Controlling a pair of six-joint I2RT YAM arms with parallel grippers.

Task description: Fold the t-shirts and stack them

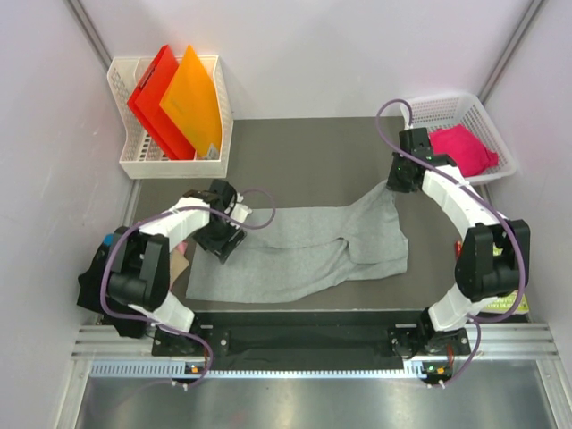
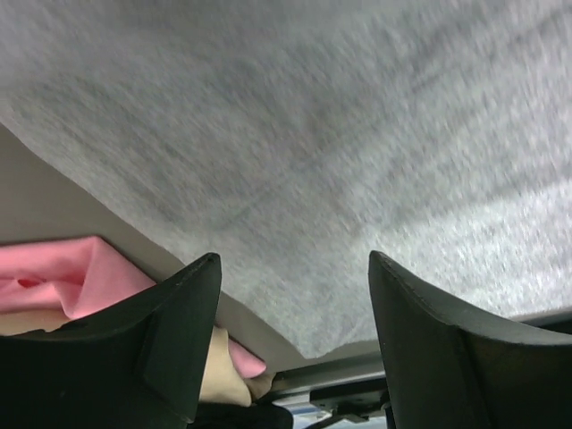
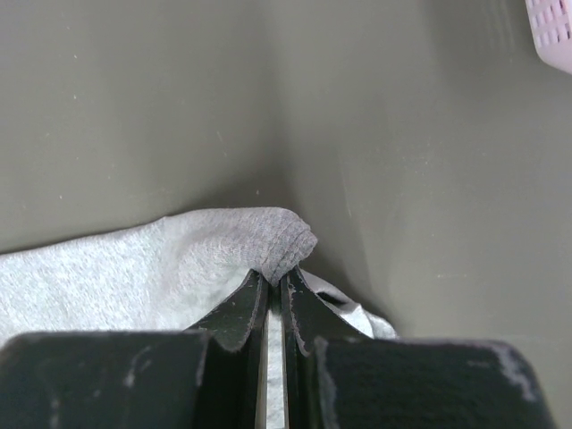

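Large plain light grey cloth t-shirt (image 1: pixel 295 259), limp and light, at bench (image 1: pixel 295 161) centre: right tool (image 3: pixel 275 279) closed on its far-right edge; left tool (image 2: pixel 293 264), wide open and empty, best pinches the left hem.

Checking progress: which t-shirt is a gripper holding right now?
The light grey t-shirt, spread on the mat: the right gripper is shut on its edge. The bright pink t-shirt lies in the white basket, ungripped.

Grey t-shirt (image 3: pixel 134 259) fold hidden inside right claw (image 3: pixel 275 279)
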